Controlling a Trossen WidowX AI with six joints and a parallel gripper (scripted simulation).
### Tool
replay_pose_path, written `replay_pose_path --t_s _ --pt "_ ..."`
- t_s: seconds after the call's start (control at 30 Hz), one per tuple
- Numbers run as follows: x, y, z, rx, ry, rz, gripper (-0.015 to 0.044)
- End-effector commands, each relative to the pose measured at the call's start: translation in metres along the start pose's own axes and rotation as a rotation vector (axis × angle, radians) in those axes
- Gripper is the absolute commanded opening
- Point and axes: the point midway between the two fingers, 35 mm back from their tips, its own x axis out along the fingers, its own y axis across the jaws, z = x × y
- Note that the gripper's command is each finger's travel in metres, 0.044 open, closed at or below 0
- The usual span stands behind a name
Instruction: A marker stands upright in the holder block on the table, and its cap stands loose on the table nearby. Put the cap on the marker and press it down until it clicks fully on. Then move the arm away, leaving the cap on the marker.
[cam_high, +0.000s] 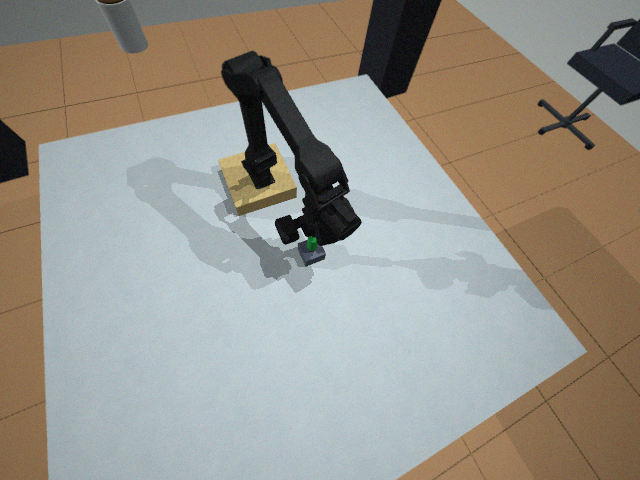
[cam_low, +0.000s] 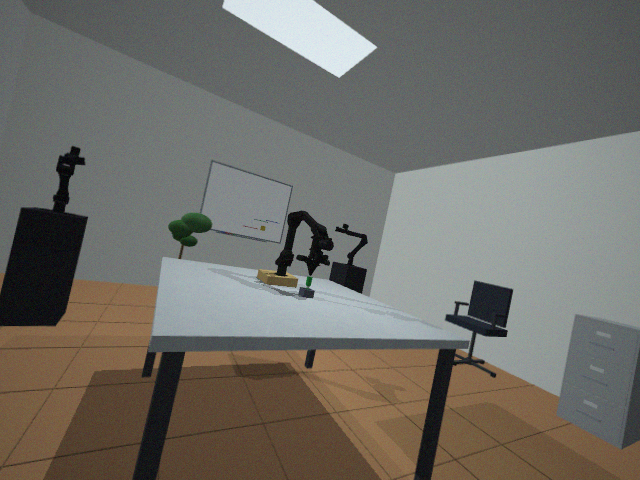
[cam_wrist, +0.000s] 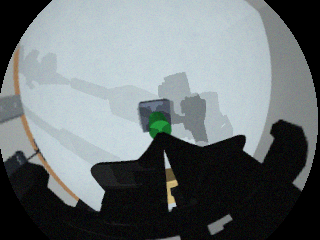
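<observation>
The dark holder block (cam_high: 313, 257) (cam_low: 306, 292) (cam_wrist: 147, 109) stands on the pale table (cam_high: 217, 361) (cam_low: 248, 320). The green cap (cam_high: 312, 243) (cam_low: 308, 281) (cam_wrist: 160, 129) sits upright over the marker in the block. Marker and cap look like one green piece, and I cannot tell how far down the cap sits. No loose cap shows on the table. My gripper (cam_low: 310, 273) (cam_wrist: 160, 135) points down and is shut, with nothing between its fingers. Its tips are directly above the cap's top, very close; whether they touch is not clear.
The arm's wooden base block (cam_high: 267, 198) (cam_low: 279, 280) stands behind the holder block. The arm arches over from it. Shadows of the arm lie around the holder. A chair (cam_high: 610, 69) (cam_low: 478, 320) and dark pedestals stand off the table.
</observation>
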Motion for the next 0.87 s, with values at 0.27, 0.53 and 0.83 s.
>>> replay_pose_path --t_s 0.27,0.53,0.83 --pt "-0.081 0.0 0.001 0.002 -0.013 0.003 0.0" --pt "-0.081 0.0 0.001 0.002 -0.013 0.003 0.0184" --pt "-0.081 0.0 0.001 0.002 -0.013 0.003 0.042"
